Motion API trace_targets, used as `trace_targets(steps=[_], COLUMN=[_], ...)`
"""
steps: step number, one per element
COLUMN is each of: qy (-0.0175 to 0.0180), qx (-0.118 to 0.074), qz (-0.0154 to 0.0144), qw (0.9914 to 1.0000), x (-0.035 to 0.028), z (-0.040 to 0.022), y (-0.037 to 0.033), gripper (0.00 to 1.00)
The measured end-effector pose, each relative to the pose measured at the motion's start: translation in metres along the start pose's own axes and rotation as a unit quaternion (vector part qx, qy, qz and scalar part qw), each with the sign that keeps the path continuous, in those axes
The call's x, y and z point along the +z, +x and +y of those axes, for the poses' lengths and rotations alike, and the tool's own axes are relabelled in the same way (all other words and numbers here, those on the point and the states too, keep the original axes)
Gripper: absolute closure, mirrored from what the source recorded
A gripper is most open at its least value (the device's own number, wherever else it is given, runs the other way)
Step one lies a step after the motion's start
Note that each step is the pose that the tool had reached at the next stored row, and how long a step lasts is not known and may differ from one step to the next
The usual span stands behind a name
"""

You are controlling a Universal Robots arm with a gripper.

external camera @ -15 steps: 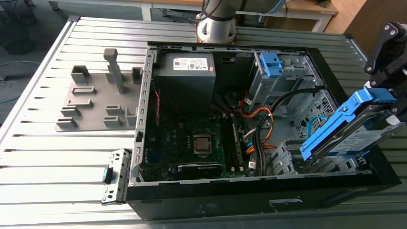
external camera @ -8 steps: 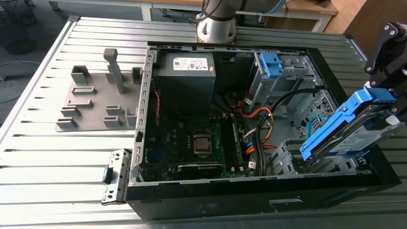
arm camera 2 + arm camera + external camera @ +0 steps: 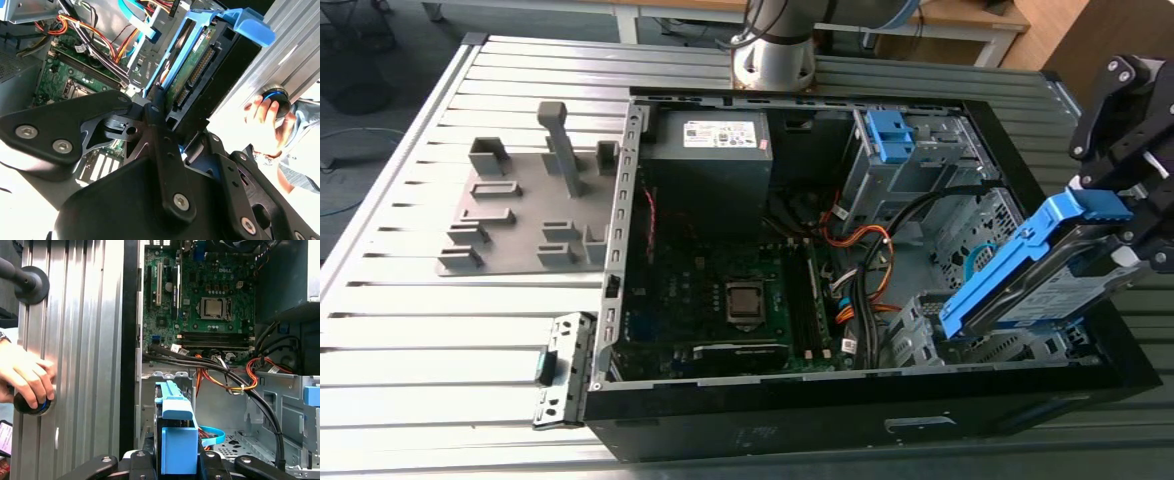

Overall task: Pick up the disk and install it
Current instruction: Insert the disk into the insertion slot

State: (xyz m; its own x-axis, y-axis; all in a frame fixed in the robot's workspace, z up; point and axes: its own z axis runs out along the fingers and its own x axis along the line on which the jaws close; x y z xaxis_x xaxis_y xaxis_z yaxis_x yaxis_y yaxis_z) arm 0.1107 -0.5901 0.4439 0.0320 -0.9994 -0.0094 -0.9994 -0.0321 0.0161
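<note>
A slatted metal table (image 3: 427, 330) carries an open black computer case (image 3: 854, 425), lying on its side with its inside facing up. The arm's base (image 3: 774, 50) stands on the table behind the case. A flat grey plate (image 3: 520, 220) with upright pegs and small blocks lies on the table at the exterior view's left of the case.

Inside the case, a green main board (image 3: 720, 290) covers the floor, with a square processor socket (image 3: 744, 300) near its middle. A grey box with a white sticker (image 3: 707, 165) sits in the far corner. Orange and black cables (image 3: 867, 250) run from the board toward the metal drive cage at the exterior view's right. A small blue bracket (image 3: 887, 135) sits in the far part of that cage.

The disk (image 3: 1027, 265) is in the air over the near part of the cage, at the exterior view's right. It is tilted, with its blue handle end uppermost and its lower end just above the cage. The gripper (image 3: 1127, 235) is clamped on the disk, its black fingers (image 3: 154, 112) pressed against the blue frame. Both wrist views show the disk (image 3: 195, 65) (image 3: 177, 440) between the fingers, above the case.

In the first wrist view a person's hand (image 3: 25, 377) rests on a round dark knob (image 3: 30, 405) on the table, beside the case.
</note>
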Motion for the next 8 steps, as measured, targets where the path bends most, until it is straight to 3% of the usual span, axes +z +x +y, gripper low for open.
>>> trace_targets(steps=[6, 8], qy=[0.0002, 0.0002], qx=[0.0, 0.0], qz=[-0.0062, -0.0068], qw=[0.99998, 0.99998], x=[0.0024, 0.0027], z=[0.001, 0.0011], y=[-0.0028, -0.0059], gripper=[0.64, 0.64])
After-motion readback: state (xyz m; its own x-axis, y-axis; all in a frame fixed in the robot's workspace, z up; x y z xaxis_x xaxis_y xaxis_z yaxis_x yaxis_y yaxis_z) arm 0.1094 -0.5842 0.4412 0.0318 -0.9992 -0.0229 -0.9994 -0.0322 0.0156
